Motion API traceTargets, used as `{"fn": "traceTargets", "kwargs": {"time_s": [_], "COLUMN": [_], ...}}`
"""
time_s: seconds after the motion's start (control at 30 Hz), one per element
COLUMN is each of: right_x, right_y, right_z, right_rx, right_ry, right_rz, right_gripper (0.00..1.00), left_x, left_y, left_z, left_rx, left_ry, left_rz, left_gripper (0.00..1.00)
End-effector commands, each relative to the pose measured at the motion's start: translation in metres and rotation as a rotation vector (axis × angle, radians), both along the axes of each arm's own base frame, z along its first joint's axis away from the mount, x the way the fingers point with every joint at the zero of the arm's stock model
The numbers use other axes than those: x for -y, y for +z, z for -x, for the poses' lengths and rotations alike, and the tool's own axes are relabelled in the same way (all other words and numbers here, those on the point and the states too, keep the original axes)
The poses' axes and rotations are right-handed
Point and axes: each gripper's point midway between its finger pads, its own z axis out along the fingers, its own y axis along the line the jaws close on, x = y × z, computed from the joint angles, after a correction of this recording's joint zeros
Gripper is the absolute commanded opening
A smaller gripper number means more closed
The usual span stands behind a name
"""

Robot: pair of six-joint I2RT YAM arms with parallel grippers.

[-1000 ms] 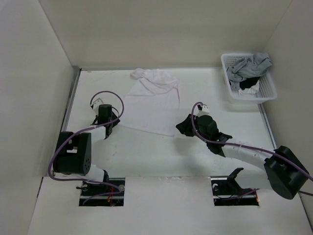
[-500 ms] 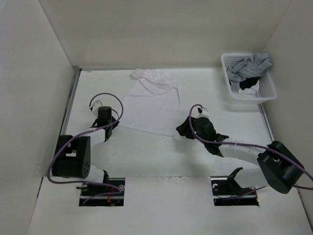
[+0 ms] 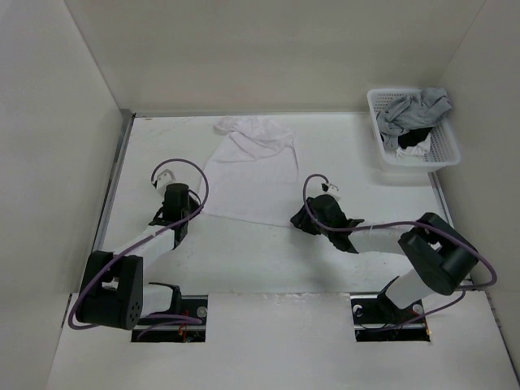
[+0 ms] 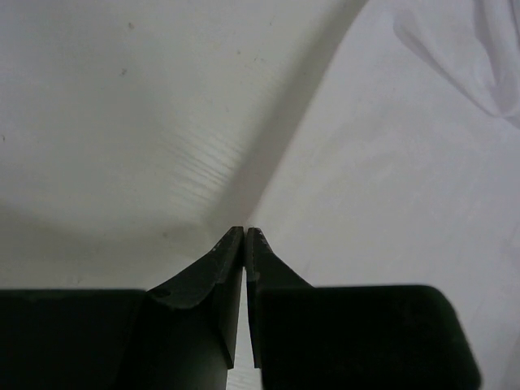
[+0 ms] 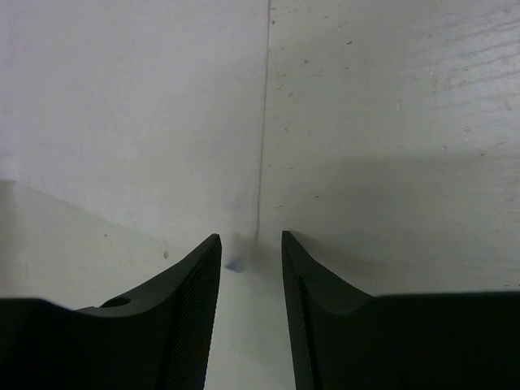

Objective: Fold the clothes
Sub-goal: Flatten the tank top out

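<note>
**Both grippers at the near hem, fold not started**

Left gripper (image 4: 245, 231): jaws pressed together right on the edge of the white garment (image 3: 252, 175), at its near-left corner. Reads as a pinch on the hem. The cloth is thin, so the layer between the pads isn't visible.

Right gripper (image 5: 250, 240): jaws a narrow gap apart with nothing between them. It straddles what looks like the cloth's edge line by the near-right corner, tips down at the table (image 3: 244, 260).

My read: one corner each, so the near hem can lift and travel toward the far end in one move. The right gripper has to close first.

The garment lies mostly flat, mid-table toward the back. Its strap end is bunched near the back wall, which may skew the fold.

The white basket (image 3: 445, 153) is in the far right corner, well apart, holding a grey garment (image 3: 416, 106) and a small black garment (image 3: 405, 140). Neither is part of this.

The surface is matte white with faint grain and some specks. White walls enclose the left, back and right.
</note>
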Motion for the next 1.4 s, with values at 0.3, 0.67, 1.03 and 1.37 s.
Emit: {"fn": "traceTargets", "kwargs": {"time_s": [0.3, 0.67, 1.03, 1.37], "right_x": [-0.014, -0.012, 0.088, 0.13], "right_y": [0.002, 0.028, 0.332, 0.492], "right_z": [0.005, -0.002, 0.068, 0.115], "right_rx": [-0.046, 0.033, 0.653, 0.879], "right_ry": [-0.024, -0.063, -0.123, -0.088], "right_rz": [-0.062, -0.08, -0.084, -0.175], "right_gripper": [0.33, 0.01, 0.01, 0.01], "left_x": [0.01, 0.018, 0.016, 0.0], "left_y": [0.017, 0.038, 0.32, 0.484], "left_z": [0.001, -0.003, 0.05, 0.134], "left_rx": [0.066, 0.12, 0.678, 1.021], "left_ry": [-0.022, -0.042, -0.088, -0.096], "left_rz": [0.037, 0.07, 0.191, 0.246], "left_gripper": [0.04, 0.04, 0.02, 0.02]}}
